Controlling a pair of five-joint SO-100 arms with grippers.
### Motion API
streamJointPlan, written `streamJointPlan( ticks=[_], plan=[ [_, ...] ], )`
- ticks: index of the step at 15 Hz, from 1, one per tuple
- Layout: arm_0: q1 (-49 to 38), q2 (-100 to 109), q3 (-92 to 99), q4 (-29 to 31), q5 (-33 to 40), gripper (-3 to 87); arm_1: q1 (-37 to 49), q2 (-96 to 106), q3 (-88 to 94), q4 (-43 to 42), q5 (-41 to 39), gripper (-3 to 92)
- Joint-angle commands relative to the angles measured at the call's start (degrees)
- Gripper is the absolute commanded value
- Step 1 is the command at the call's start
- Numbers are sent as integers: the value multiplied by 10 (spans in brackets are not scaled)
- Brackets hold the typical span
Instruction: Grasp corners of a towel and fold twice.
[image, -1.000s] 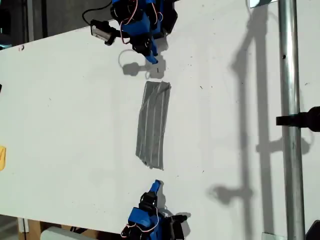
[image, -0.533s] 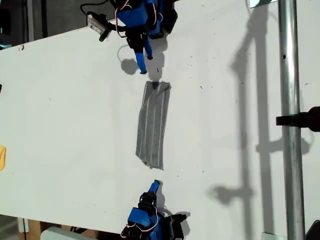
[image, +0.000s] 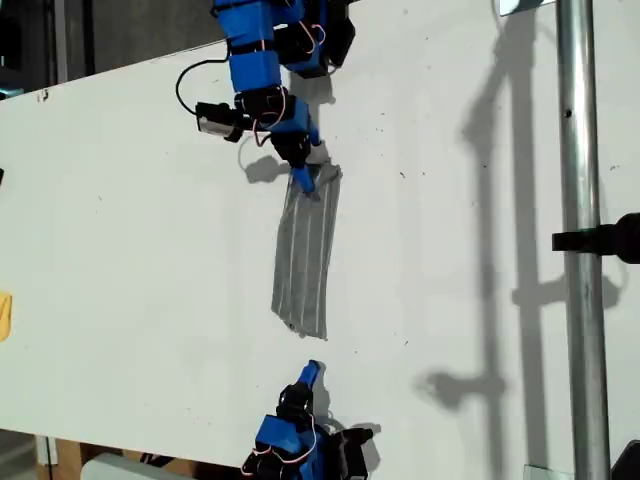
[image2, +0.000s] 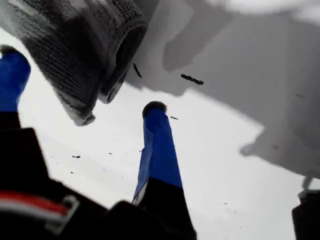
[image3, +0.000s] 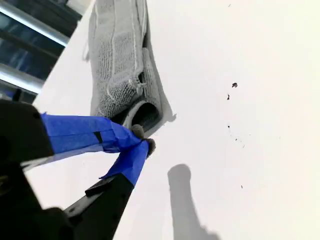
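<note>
- Towel (image: 305, 255) lies flat on the white bench (image: 130, 250) near mid-bench. It is folded into a narrow strip, with thin white stripes running along its length.
- The strip runs between the two arms, one end toward the bench edge at the exterior view's top, the other toward the edge at its bottom.
- My first pincer (image: 303, 178) is down at the towel's top end in the exterior view. The first wrist view shows the fingers spread apart (image2: 82, 80), with the rolled grey end (image2: 75, 45) between and just past them. Nothing is clamped.
- My second pincer (image: 313, 371) sits near the bench's bottom edge in the exterior view, just short of the towel's other end and not touching it. Its tips are pressed together (image3: 142, 140) and hold nothing, with the folded end (image3: 120, 65) just beyond.
- A metal pole (image: 580, 250) crosses the exterior view's right.
</note>
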Motion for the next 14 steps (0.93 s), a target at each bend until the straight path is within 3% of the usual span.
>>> streamJointPlan(
  ticks=[1, 6, 9, 11, 13, 14],
  plan=[
    [-4, 2, 5, 4, -7, -28, -3, -42, -34, -46, 16, 425],
    [-1, 2, 5, 5, -8, -28, 9, -241, -130, -154, -13, 411],
    [9, 2, 5, 8, -11, -28, 45, -352, -266, -119, -86, 302],
    [13, 2, 5, 8, -11, -28, 69, -403, -338, -79, -140, 279],
    [13, 2, 5, 10, -11, -28, 92, -435, -390, -31, -162, 9],
    [11, 2, 5, 10, -11, -28, 101, -443, -404, -17, -189, -2]
  ],
)
